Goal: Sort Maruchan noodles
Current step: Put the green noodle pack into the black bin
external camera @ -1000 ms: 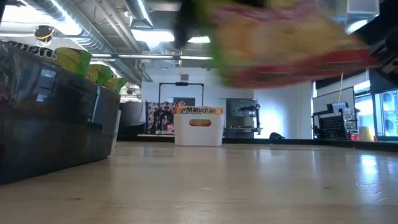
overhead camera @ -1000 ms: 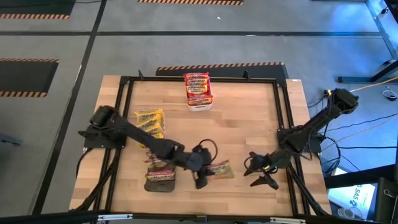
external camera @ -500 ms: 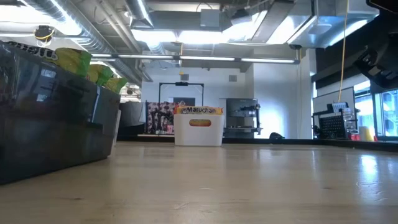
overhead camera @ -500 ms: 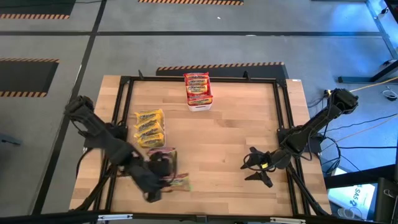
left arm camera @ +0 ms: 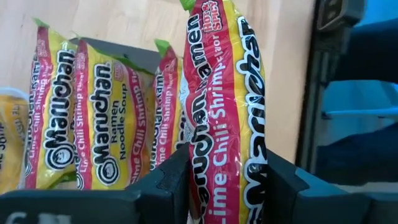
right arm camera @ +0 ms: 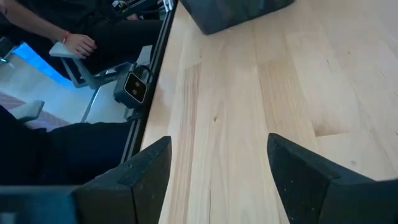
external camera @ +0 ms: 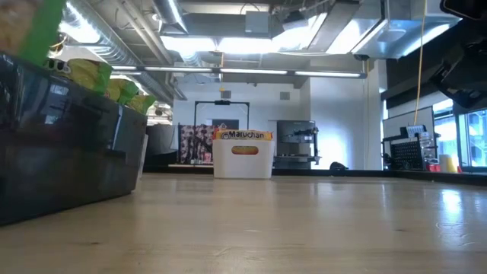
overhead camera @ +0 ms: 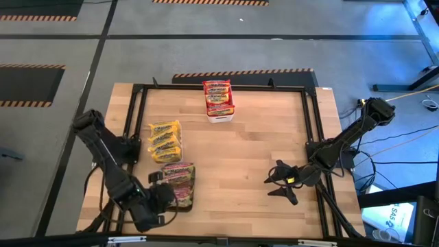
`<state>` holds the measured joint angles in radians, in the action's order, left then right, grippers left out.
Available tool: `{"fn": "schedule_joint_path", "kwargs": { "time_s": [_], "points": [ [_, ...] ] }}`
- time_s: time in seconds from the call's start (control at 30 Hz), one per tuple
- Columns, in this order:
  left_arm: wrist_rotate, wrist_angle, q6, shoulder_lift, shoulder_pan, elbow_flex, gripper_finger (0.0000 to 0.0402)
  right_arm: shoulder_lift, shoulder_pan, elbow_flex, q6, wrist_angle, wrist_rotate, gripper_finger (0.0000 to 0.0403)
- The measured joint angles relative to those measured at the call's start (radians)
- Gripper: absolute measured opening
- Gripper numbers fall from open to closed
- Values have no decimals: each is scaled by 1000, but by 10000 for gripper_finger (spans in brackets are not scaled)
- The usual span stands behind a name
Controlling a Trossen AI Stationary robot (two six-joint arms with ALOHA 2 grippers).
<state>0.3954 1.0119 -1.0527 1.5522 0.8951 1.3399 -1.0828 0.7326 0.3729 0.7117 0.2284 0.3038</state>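
Note:
My left gripper (overhead camera: pixel 164 195) is at the table's near left, beside the dark tray (external camera: pixel 68 152), and is shut on a pink, yellow and green Maruchan noodle packet (left arm camera: pixel 224 81). More packets of that kind (left arm camera: pixel 93 118) stand in the tray. Yellow packets (overhead camera: pixel 164 140) lie in a group just beyond it. Red-banded packets fill a white bin (overhead camera: pixel 219 99) at the far middle. My right gripper (overhead camera: pixel 274 186) waits open over bare wood at the near right (right arm camera: pixel 217 146). My left gripper pinches the packet between its two fingers, one on each long side (left arm camera: pixel 202 162), near one short end. The fingers slant downward and the packet runs on ahead of them along their line, printed face toward the wrist camera. It is lifted clear, beside the tray's packets.
A black metal frame (overhead camera: pixel 137 110) rims the wooden table. The middle of the table (overhead camera: pixel 247 151) is bare wood. Beyond the table edge, the right wrist view shows a person's hand (right arm camera: pixel 78 43).
My left gripper has carried the packet from the table's near middle toward the left edge, to the dark tray, rising a little and turning as it went. The packet has stayed in the hold, clear of the table.

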Motion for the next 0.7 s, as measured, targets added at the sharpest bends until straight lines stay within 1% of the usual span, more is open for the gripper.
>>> {"fn": "schedule_joint_path", "kwargs": {
  "time_s": [0.2, 0.33, 0.47, 0.7],
  "points": [
    [59, -42, 9, 69, -4, 0, 130, 0, 0, 0, 2, 1, 3, 241],
    [66, -63, 8, 98, -14, 0, 130, 0, 0, 0, 2, 1, 3, 241],
    [101, -82, 12, 120, -14, 0, 130, 0, 0, 0, 2, 1, 3, 241],
    [90, -82, -11, 171, -13, 0, 130, 0, 0, 0, -6, 0, 0, 241]
  ]
}}
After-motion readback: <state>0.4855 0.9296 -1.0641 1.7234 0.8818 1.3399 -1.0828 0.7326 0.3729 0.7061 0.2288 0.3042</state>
